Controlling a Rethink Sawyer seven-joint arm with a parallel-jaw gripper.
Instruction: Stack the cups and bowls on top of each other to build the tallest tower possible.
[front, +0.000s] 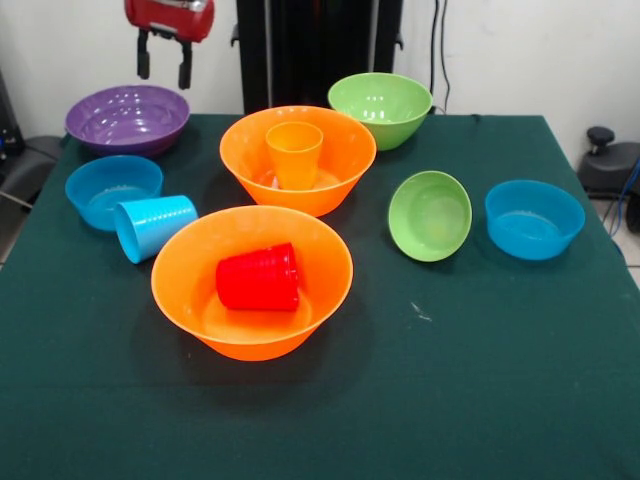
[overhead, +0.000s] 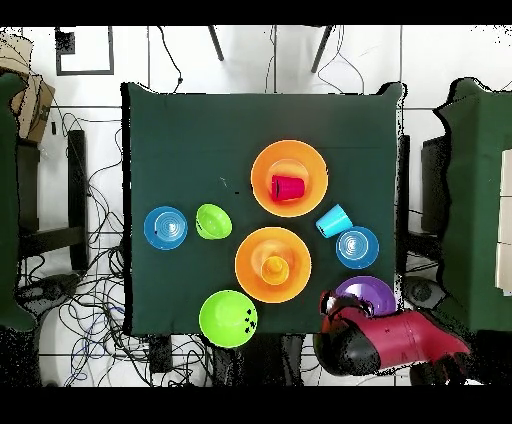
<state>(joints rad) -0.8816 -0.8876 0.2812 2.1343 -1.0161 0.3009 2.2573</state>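
My gripper hangs open and empty above the purple bowl at the table's far left corner. In the overhead view the gripper sits at the edge of that bowl. One large orange bowl holds an upright orange cup. The nearer large orange bowl holds a red cup lying on its side. A light blue cup lies on its side against a small blue bowl. No tower stands.
A large green bowl stands at the back. A small green bowl is tilted on its side, next to another small blue bowl on the right. The green cloth table fills the view.
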